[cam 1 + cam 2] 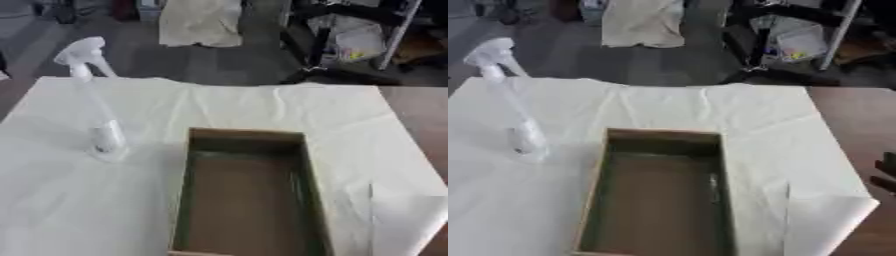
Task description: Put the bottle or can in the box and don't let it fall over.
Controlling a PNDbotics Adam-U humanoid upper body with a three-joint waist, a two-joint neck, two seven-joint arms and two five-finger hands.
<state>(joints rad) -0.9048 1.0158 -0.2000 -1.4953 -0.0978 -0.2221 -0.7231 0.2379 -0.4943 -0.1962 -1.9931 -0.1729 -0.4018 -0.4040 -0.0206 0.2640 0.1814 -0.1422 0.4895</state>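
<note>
The clear spray bottle (94,100) stands upright on the desk (262,105), left of the open box (248,190). The box's near end is cut off. A dark part at the right eye view's right edge is unidentifiable; finger state cannot be told.

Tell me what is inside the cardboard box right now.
The box holds nothing visible: only its bare brown floor and greenish inner walls show. Its near end is cut off by the picture's edge, so that part is unseen. The spray bottle stands outside it, on the white cloth.

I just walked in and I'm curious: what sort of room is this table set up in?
Probably a lab or workshop. A white sheet covers the table, with only a clear spray bottle standing upright beside an open box; behind it are a metal rack of supplies and a bare floor.
</note>
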